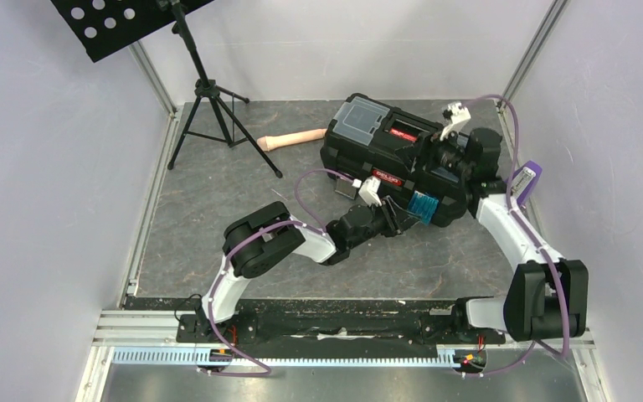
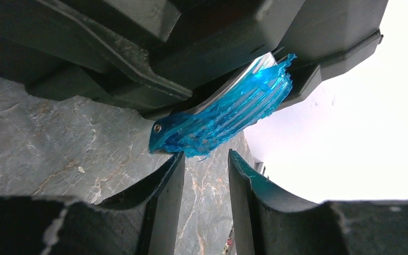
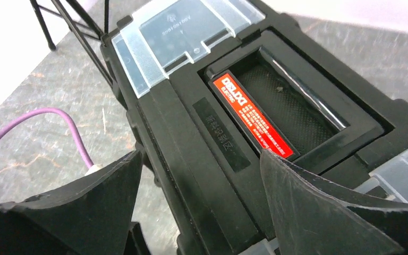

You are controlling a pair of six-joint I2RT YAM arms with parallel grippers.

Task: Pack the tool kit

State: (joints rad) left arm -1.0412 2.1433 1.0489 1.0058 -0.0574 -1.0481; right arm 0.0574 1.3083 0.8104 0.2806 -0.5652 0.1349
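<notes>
Grey stone-look table fills the middle of the top view. The black toolbox sits upper centre-right, skewed, lid down. One clear-lidded compartment is at its upper-left end, and the red-labelled handle lies flat in its recess along the top.

Left arm reaches in from lower left to the box's near side. The left gripper is low at the table, jaws partly parted with bare table showing between them and nothing in them. Its tips sit just under the blue latch, which sticks out from the box.

Right arm comes up the right edge. The right gripper hangs over the right part of the lid, jaws spread wide and empty.

Black music stand is upper left. A beige cylindrical handle lies left of the box, close to it. A purple object is at the right edge, beside the right arm.
</notes>
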